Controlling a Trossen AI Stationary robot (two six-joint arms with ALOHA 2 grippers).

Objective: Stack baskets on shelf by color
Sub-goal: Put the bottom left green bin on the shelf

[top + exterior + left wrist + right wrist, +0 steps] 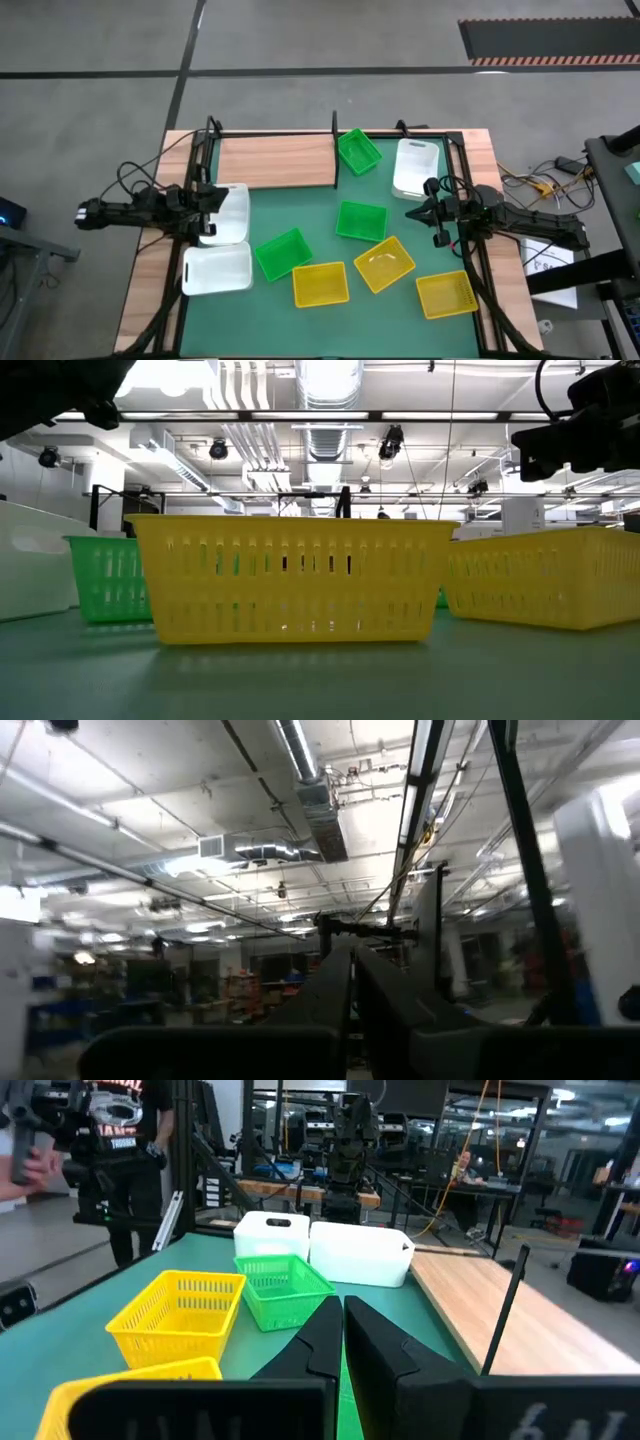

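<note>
In the high view the wooden shelf (275,160) lies at the table's far side. Beside it sit one green basket (358,150) and one white basket (415,167). Two white baskets (230,212) (217,268) rest on the mat's left side. Two green baskets (361,220) (283,253) and three yellow ones (320,284) (384,263) (446,295) lie flat mid-mat. My left gripper (213,205) (350,960) is shut over the upper white basket's left rim. My right gripper (417,212) (340,1310) is shut, level, pointing toward the table's left, clear of the baskets. My left gripper stands over the left rim of the white basket (222,205); it is well above the basket and does not touch it.
Black metal posts (335,150) frame the shelf and both side edges of the table. The shelf board (500,1310) is bare along most of its length. A person (120,1150) stands beyond the table's left end. Cables trail off both arms.
</note>
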